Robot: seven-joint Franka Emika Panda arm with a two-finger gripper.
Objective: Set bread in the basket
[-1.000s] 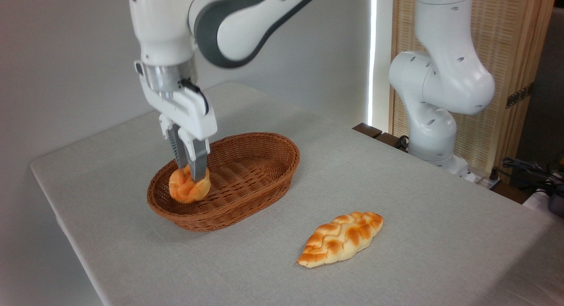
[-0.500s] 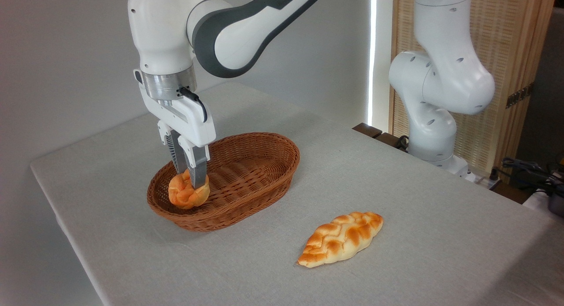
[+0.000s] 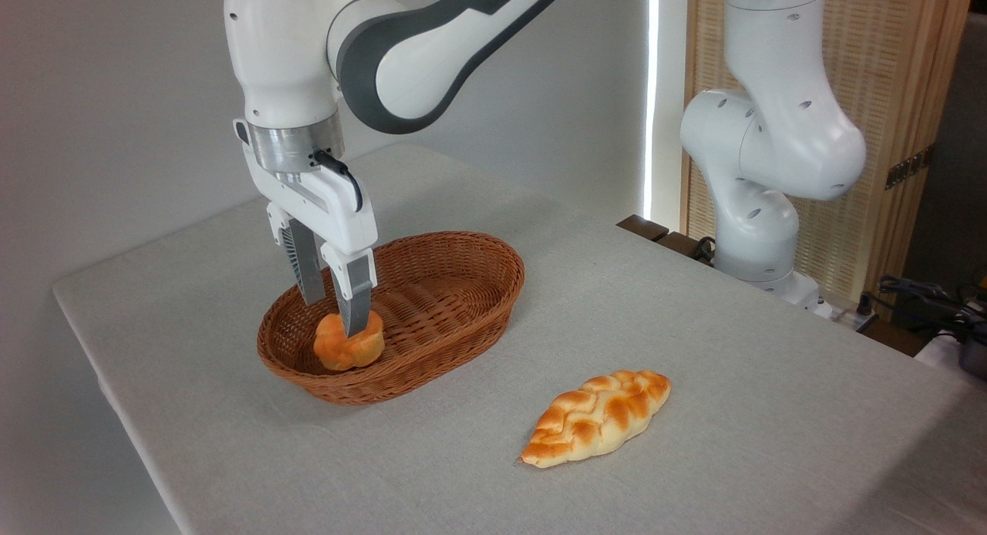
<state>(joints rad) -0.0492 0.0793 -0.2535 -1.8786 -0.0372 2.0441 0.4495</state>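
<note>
The bread (image 3: 348, 347), a small round orange-golden bun, lies on the floor of the reddish-brown wicker basket (image 3: 463, 246), at its near left end. My gripper (image 3: 335, 317) stands upright just above it, open, with the fingers spread apart. The right finger crosses in front of the bun's top and the left finger hangs a little behind and to the left of the bun. I cannot tell whether the fingers still touch the bun.
A longer pale braided loaf (image 3: 595, 417) lies on the grey tablecloth to the right of the basket, nearer the front. A second white robot arm (image 3: 763, 149) stands at the table's far right edge. The table's left edge runs close to the basket.
The fingers have spread apart and let go of the bun. The bun has dropped a little and settled slightly to the right on the basket floor.
</note>
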